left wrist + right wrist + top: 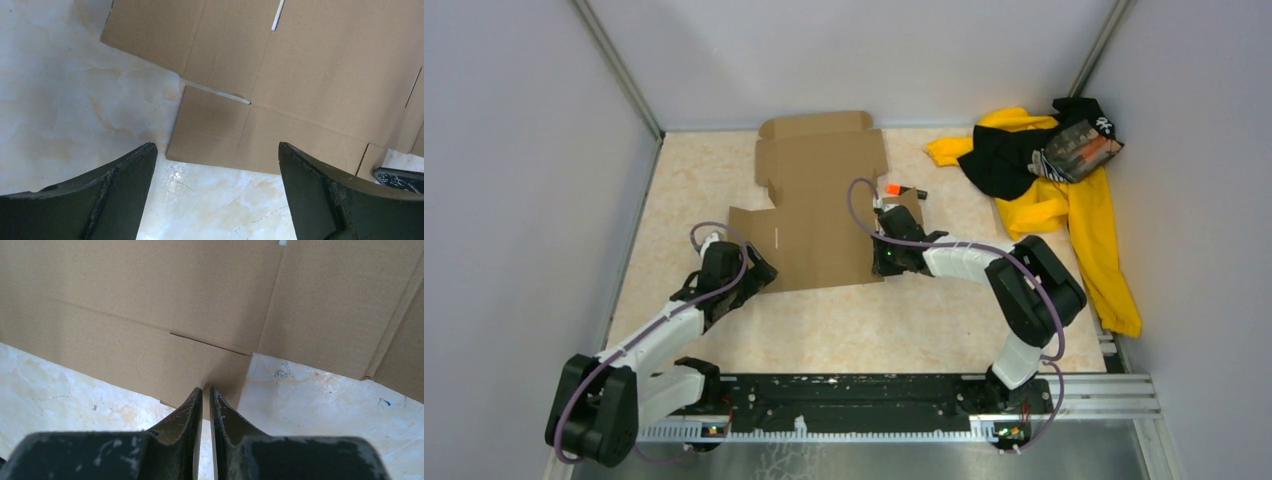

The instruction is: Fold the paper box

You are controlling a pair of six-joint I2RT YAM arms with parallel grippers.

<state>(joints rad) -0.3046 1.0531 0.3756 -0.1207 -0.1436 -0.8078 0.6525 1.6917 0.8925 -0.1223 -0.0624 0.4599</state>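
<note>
The right tool (206, 389) has its two dark fingers drawn narrow, with only a thin slit between them. Its tips meet the near edge of a small flap at the paper box's (819, 200) near right corner. Whether any card is pinched between them cannot be told.

The left tool (215, 150) stands wide, with nothing between its fingers. It hangs above the box's near left corner, where a slit parts two flaps.

The paper box is a plain brown corrugated sheet that lies open and flat on the pale marbled surface. Its flaps are spread out and its far end almost reaches the back wall. Creases and cut slits show across the card.

Just beside the box's right edge lies a small orange-tipped object (894, 189). Farther right of the box, well apart from it, a yellow and black clothing pile (1064, 190) is heaped against the side wall.
</note>
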